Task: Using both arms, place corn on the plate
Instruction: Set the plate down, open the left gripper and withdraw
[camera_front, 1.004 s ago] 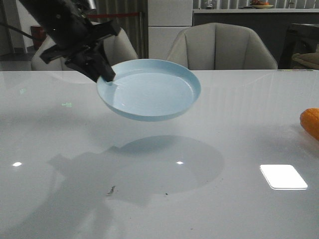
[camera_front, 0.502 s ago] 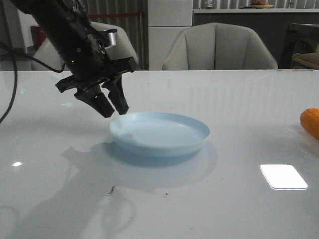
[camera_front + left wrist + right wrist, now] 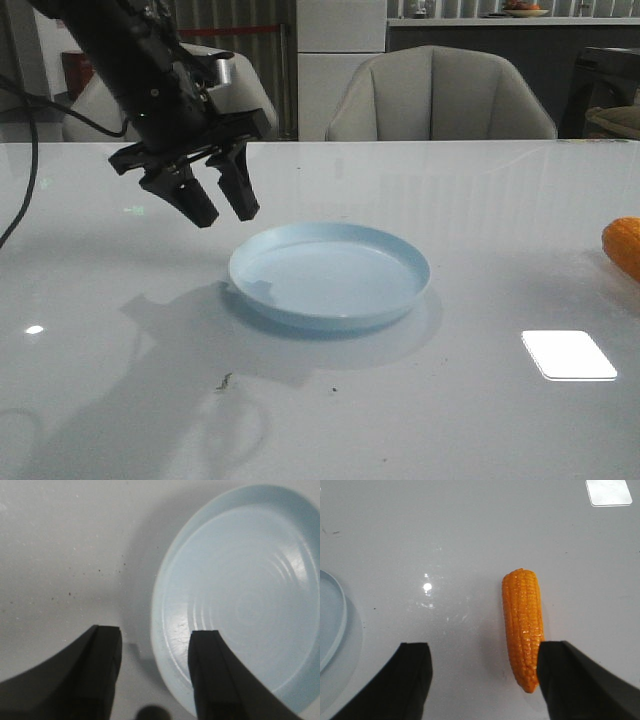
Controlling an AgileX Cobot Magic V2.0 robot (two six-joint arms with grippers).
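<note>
The left gripper (image 3: 215,208) hangs above the table (image 3: 120,400), its jaws spread apart and holding nothing. It sits just beside the near-left rim of the plate (image 3: 330,275), clear of it; the left wrist view shows one finger (image 3: 217,675) over the plate's edge and the other over bare table, neither touching.

The plate lies flat on the table, roughly in the middle, and it is empty.

The right gripper (image 3: 482,680) is also spread wide and empty. In its wrist view the corn (image 3: 522,627) lies flat on the table between the two fingers but ahead of them, closer to one, not yet touched. A sliver of the plate's rim shows at the edge of that view, so corn and plate are well apart. In the front view only the corn's orange end (image 3: 622,245) peeks in at the far right edge.

As a judgement: the plate half looks done, set down and released. Left to do is everything with the corn: descend, close on it, carry it across and lay it inside the rim. The right arm seems lined up to begin that.
</note>
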